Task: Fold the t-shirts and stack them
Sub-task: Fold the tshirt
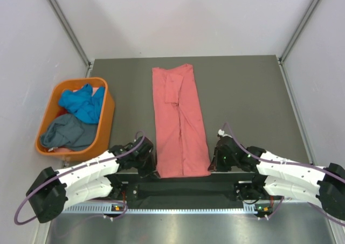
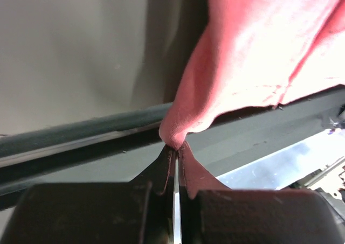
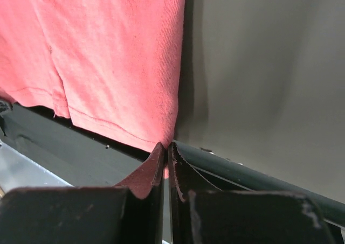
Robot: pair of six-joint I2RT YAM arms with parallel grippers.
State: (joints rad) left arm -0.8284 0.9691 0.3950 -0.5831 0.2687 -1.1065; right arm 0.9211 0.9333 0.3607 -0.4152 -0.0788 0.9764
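Observation:
The salmon-pink t-shirt (image 1: 179, 126) lies as a long narrow folded strip down the middle of the dark table (image 1: 242, 93), its hem at the near edge. My left gripper (image 1: 152, 168) is shut on the hem's near left corner (image 2: 178, 131). My right gripper (image 1: 211, 166) is shut on the near right corner (image 3: 161, 131). The bright blue t-shirt (image 1: 83, 102) and the slate grey-blue t-shirt (image 1: 69, 132) lie crumpled in the orange tub (image 1: 108, 117) at the left.
The tub stands on the table's left side. White walls and metal rails enclose the table on the far, left and right sides. The table's black front lip (image 2: 81, 131) runs just beneath both grippers.

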